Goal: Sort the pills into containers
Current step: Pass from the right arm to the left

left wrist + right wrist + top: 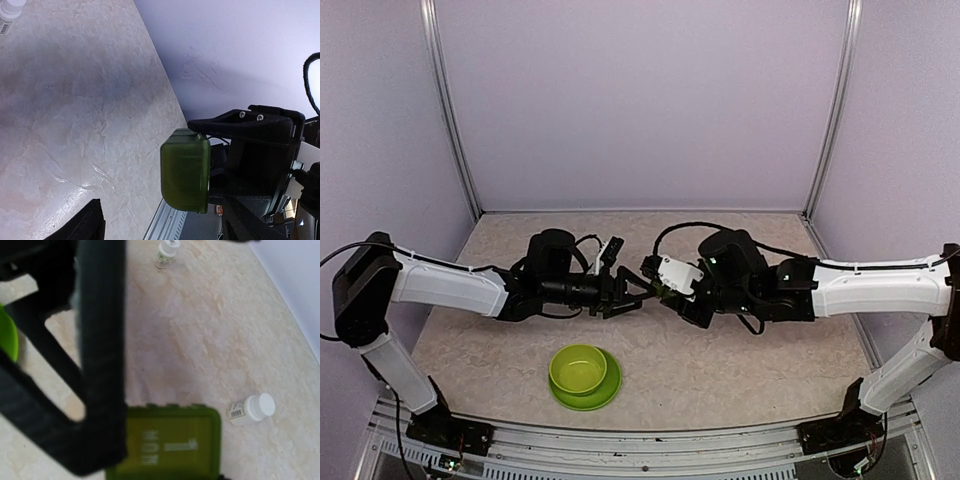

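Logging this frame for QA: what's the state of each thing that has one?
pill box: off the table, held by right gripper, MON lid looks shut
right gripper: shut on pill box
left gripper: open
bowl: upright on plate, empty
near bottle: standing upright, capped
far bottle: capped, pose unclear

You see a dark green pill box (pixel 184 172) end-on at centre right. A black hand (pixel 214 167) reaches in from the right around it, and one finger (pixel 240 122), with two screws, lies along the box's top. The beige marbled surface (pixel 75 110) fills the left. A white bottle (pixel 9 11) is cut off at the top left corner. A black fingertip (pixel 87 220) shows at lower left. A lavender wall (pixel 225 45) stands behind.
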{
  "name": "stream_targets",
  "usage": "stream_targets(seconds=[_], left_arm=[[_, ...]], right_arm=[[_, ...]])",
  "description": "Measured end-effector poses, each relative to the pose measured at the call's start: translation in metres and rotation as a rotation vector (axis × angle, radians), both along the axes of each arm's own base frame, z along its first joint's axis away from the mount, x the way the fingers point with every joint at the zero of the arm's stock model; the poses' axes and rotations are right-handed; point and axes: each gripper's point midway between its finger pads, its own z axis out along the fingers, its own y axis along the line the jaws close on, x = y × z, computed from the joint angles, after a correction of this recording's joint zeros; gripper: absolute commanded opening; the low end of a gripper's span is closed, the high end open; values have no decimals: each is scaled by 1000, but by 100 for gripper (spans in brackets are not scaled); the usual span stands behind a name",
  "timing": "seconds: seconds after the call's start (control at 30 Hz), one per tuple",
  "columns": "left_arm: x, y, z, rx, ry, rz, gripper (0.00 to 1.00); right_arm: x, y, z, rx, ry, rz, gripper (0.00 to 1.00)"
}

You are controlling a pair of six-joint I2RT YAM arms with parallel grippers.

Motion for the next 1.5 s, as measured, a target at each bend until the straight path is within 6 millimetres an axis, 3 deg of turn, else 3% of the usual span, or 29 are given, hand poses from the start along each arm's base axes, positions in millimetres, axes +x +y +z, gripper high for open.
stream_targets(seconds=[0.33, 0.87, 0.93, 1.03, 1.2, 1.3, 1.5], left_arm=[[3, -16, 0, -45, 39, -46, 57], [4, -20, 1, -86, 75, -56, 19], [4, -20, 0, -89, 76, -56, 19], [4, -20, -1, -92, 80, -55, 19], [2, -20, -1, -105, 85, -58, 19], [2, -20, 1, -115, 84, -56, 19], [2, -19, 0, -119, 89, -54, 20]], right_arm=[[-4, 4, -8, -34, -10, 18, 19], [-5, 7, -9, -31, -18, 19, 20], [-5, 7, -10, -33, -19, 17, 26], [-5, 6, -11, -35, -21, 14, 45], [-4, 6, -12, -28, -30, 4, 65], [-4, 3, -17, -38, -35, -7, 68], [0, -3, -21, -53, -49, -36, 64]])
